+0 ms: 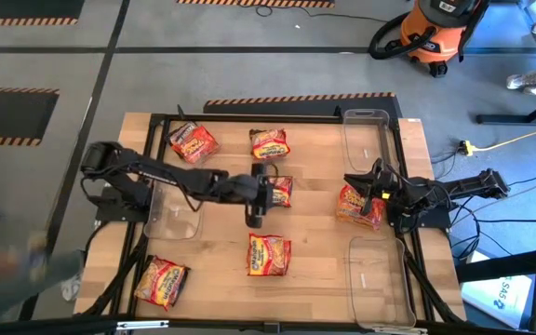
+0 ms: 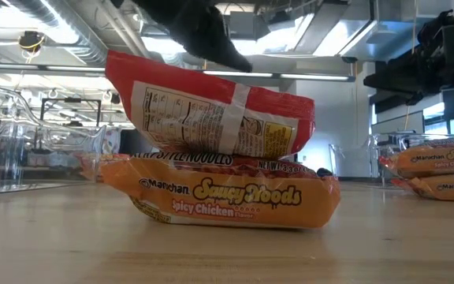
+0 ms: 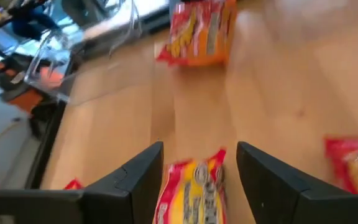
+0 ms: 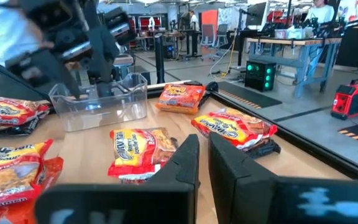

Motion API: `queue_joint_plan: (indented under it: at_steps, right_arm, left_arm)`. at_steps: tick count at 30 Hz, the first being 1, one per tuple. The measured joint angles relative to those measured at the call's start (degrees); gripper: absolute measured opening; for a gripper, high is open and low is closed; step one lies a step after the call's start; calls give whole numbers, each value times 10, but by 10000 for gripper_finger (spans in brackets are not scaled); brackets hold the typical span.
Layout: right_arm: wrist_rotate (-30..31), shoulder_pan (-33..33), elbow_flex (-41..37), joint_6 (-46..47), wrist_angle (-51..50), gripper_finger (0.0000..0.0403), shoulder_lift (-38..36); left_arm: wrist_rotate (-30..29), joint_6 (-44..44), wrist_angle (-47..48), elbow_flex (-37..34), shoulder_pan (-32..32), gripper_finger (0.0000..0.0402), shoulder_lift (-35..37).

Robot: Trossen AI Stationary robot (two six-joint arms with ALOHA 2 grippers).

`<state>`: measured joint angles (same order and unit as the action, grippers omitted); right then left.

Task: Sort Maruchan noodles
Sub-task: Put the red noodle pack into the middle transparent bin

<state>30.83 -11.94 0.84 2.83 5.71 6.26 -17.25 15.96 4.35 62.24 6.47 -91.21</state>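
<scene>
Presently, on the wooden tabletop (image 1: 314, 223), left edge to right:

- Near-left corner — one red-and-yellow packet (image 1: 161, 281), flat, crinkly film, lying askew.
- Left edge, midway — clear plastic bin (image 1: 170, 209), rigid and rectangular, under the left arm.
- Far-left — a second packet (image 1: 194, 143), turned on a diagonal.
- Far edge, centre — a third packet (image 1: 270, 143), roughly square-on.
- Centre — left gripper (image 1: 257, 207), fingers (image 3: 132, 180) spread apart, nothing clamped. The centre packet (image 1: 280, 191) lies just beyond them; in the left wrist view its end shows between the fingers, long axis running away from the wrist. Whether a finger touches it cannot be told.
- Near edge, centre — "Saucy Noods" packet (image 1: 269, 255), orange-red; in the low view a red packet seems to sit tilted above it.
- Right of centre — small stack of packets (image 1: 359, 207), just beside the right gripper (image 1: 380, 194), whose fingers are pressed together on nothing.
- Right edge — two more clear bins, far (image 1: 366, 140) and near (image 1: 377, 279).

Judgement: the left arm is plainly nearer the centre packet; the next move turns on that packet's place between the open fingers.
</scene>
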Motion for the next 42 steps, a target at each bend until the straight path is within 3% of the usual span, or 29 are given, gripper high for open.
queue_joint_plan:
  at_steps: [3, 11, 23, 34, 42]
  right_arm:
    - [0, 0, 0, 0, 0, 17, 0]
    - [0, 0, 0, 0, -2, 17, 0]
    - [0, 0, 0, -1, -20, 17, 0]
    - [0, 0, 0, 0, -21, 17, 0]
    - [0, 0, 0, 0, -22, 17, 0]
  left_arm:
    - [-47, 12, 21, 0, 17, 198, -22]
    - [-104, 12, 35, 0, 48, 196, -80]
    - [-243, 12, 25, 0, 60, 196, -161]
    - [-273, 43, 12, 1, 45, 196, -214]
    - [-329, 37, 7, 0, 31, 186, -221]
